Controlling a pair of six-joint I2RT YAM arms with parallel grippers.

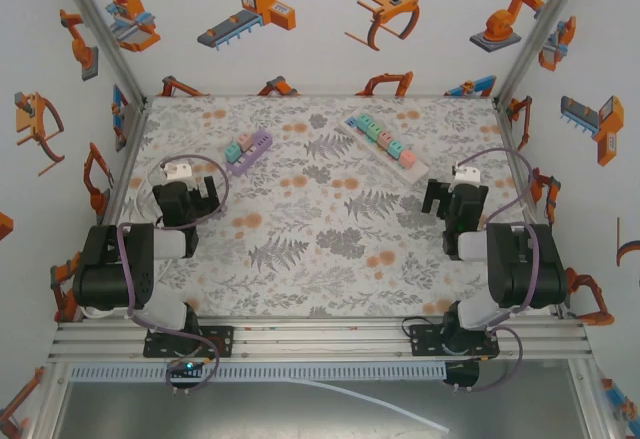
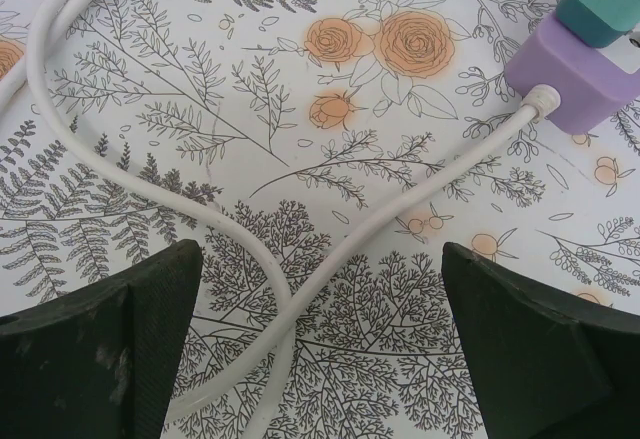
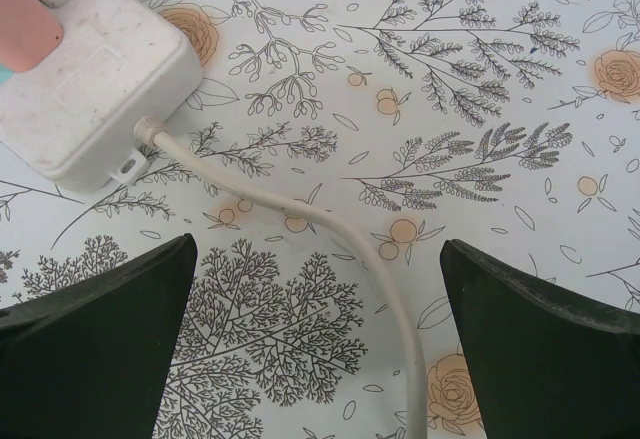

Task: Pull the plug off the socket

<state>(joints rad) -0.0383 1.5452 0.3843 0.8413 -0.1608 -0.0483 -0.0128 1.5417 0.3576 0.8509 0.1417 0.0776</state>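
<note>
Plug (image 2: 600, 4), teal, blocky, in boxy lilac socket (image 2: 572, 87); left claw (image 2: 320, 264), right claw (image 3: 318, 259) both spread.

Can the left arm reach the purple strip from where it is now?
Probably yes. The left gripper is open, and the purple strip lies just ahead to its right, with only the strip's white cord lying between them.

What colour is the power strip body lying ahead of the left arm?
The power strip is light purple, clearest in the left wrist view.
</note>
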